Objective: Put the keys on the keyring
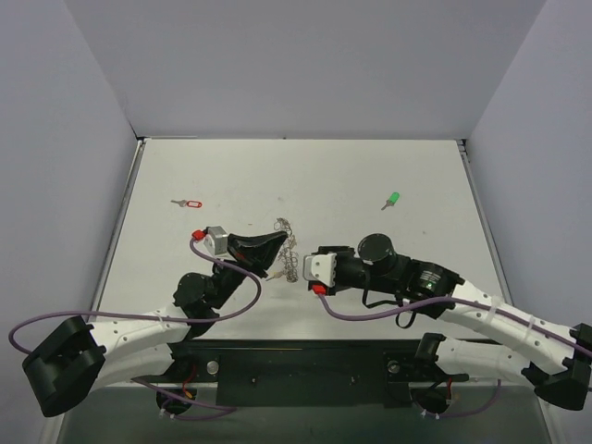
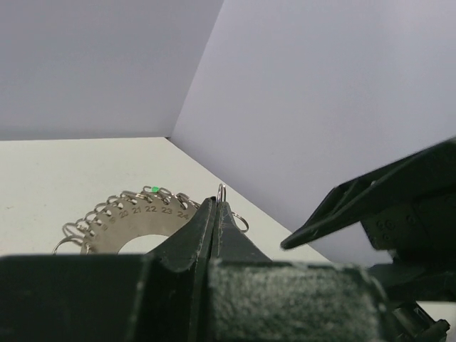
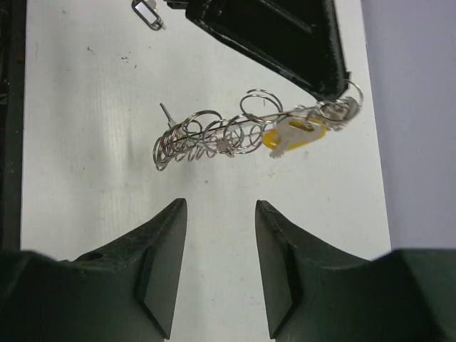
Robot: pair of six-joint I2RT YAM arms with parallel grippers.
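The left claw (image 2: pixel 216 214) is clenched on the rim of the keyring (image 3: pixel 214 134), holding it on edge near the middle of the table (image 1: pixel 370 176). The right claw (image 3: pixel 221 205) stands released just beside the keyring, with nothing between its jaws. A yellow key (image 3: pixel 296 133) hangs on the keyring. The red key (image 1: pixel 191 203) and the green key (image 1: pixel 392 199) lie well apart on the table, farther back.

Left end effector (image 1: pixel 278 242) reaches rightward, fingers pressed together on the keyring (image 3: pixel 214 134); right end effector (image 3: pixel 221 210) points leftward facing it, fingers parted, holding nothing
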